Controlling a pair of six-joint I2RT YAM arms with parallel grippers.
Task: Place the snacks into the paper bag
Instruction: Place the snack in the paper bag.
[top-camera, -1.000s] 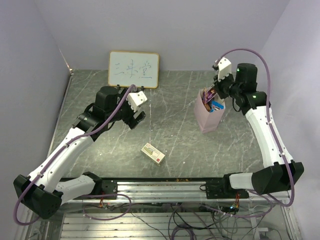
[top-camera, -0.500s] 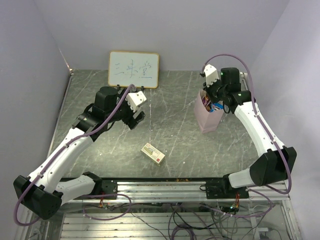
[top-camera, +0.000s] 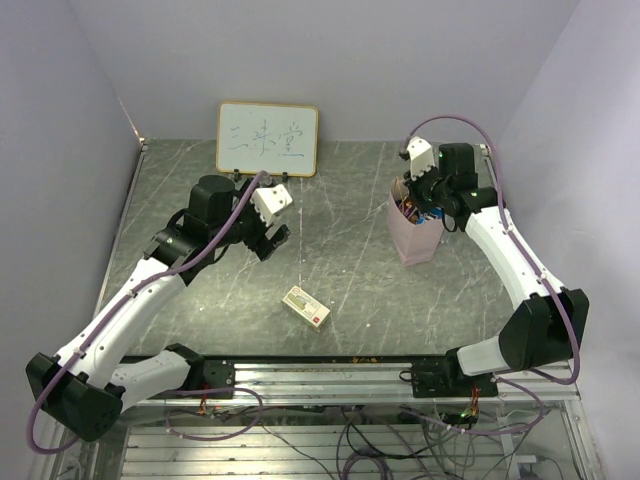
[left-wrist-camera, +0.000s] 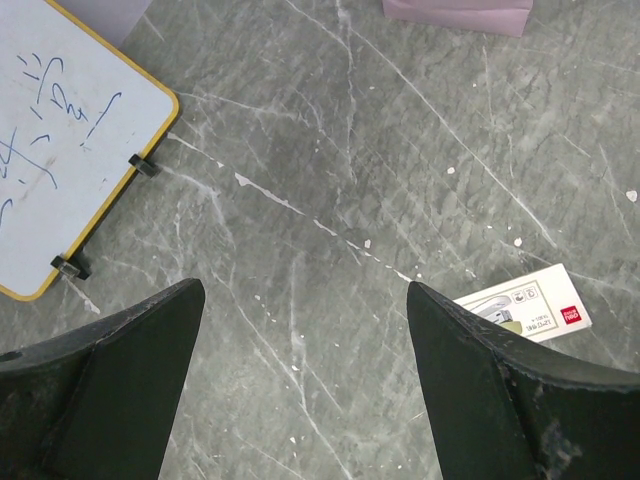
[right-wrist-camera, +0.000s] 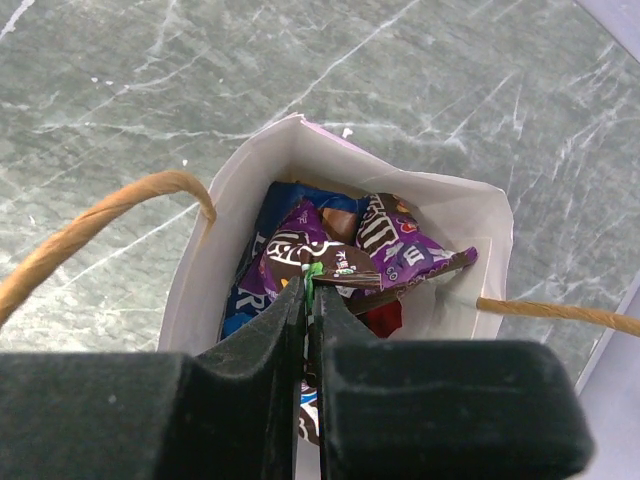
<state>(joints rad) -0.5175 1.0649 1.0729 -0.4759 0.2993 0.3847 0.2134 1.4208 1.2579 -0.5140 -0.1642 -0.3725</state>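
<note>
Snacks (right-wrist-camera: 330, 245): inside the bag (top-camera: 415, 240), which stands right of centre in the top view. Purple wrapper (right-wrist-camera: 405, 255) uppermost, blue ones beneath.

Right pincer (right-wrist-camera: 312, 285): closed, tips in the bag mouth at the purple wrapper; cannot tell if it pinches it.

Left pincer (left-wrist-camera: 305, 290): wide open, holding nothing, over the tabletop (left-wrist-camera: 330, 180) left of centre.

White box (top-camera: 306, 306) lies lower centre; board (top-camera: 267, 138) upper left.

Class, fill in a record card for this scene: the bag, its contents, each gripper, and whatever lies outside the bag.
Paper bag: upright on the table, mouth open
Contents: several wrapped snacks, purple packet on top
Right gripper: shut on the purple packet's edge, at the bag mouth
Left gripper: open, empty, above the table
Outside the bag: small white box lying flat on the table
</note>
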